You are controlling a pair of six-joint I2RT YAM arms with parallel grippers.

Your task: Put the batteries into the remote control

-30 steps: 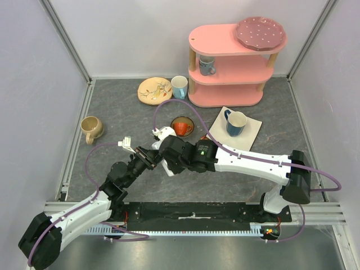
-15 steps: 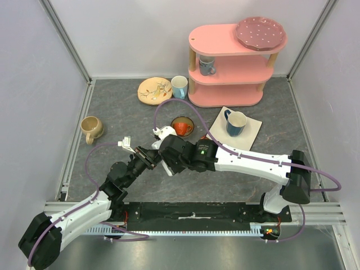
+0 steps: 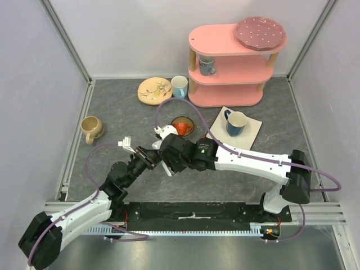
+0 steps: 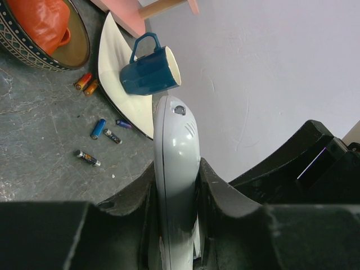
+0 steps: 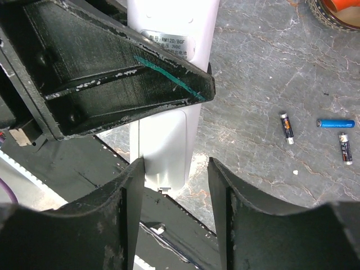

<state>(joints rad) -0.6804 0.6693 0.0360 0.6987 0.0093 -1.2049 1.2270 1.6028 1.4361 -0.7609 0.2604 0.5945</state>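
Gripping remote control, left claw, orange cup in dish

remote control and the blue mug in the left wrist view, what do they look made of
The remote control looks like moulded plastic: white, with a soft satin sheen and pressed-in ridges near its tip. The blue mug is probably glazed ceramic: glossy dark blue outside, cream inside, with a thick rim.
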